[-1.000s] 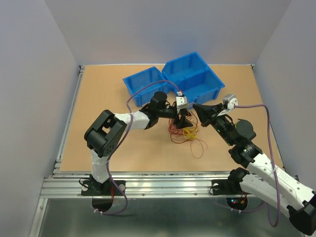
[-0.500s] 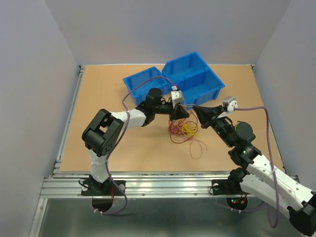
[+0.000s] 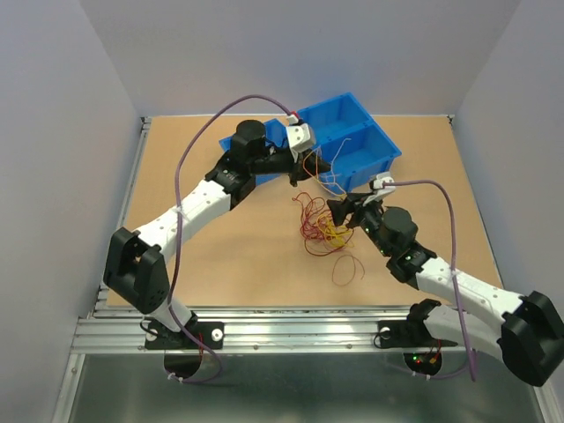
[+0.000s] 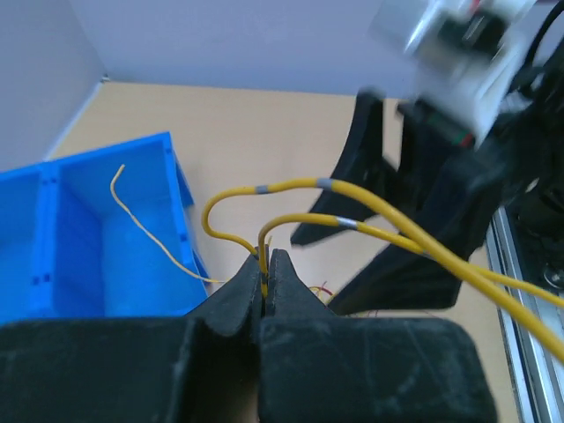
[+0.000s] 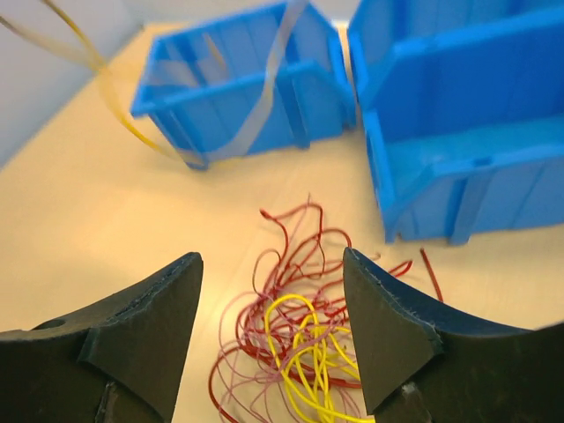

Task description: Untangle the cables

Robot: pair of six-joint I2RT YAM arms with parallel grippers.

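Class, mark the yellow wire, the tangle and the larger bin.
yellow wire (image 4: 291, 185), left wrist view, upper arc.
tangle (image 5: 300, 344), right wrist view, its middle.
larger bin (image 3: 342, 118), top view, far compartment floor.

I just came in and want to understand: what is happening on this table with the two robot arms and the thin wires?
The robot is untangling thin curly wires. The left claw is shut on a thin yellow wire, holding it up beside the blue plastic bins. The right claw is open and is well above the tangled heap of red and yellow wires on the wooden table, gripping nothing.
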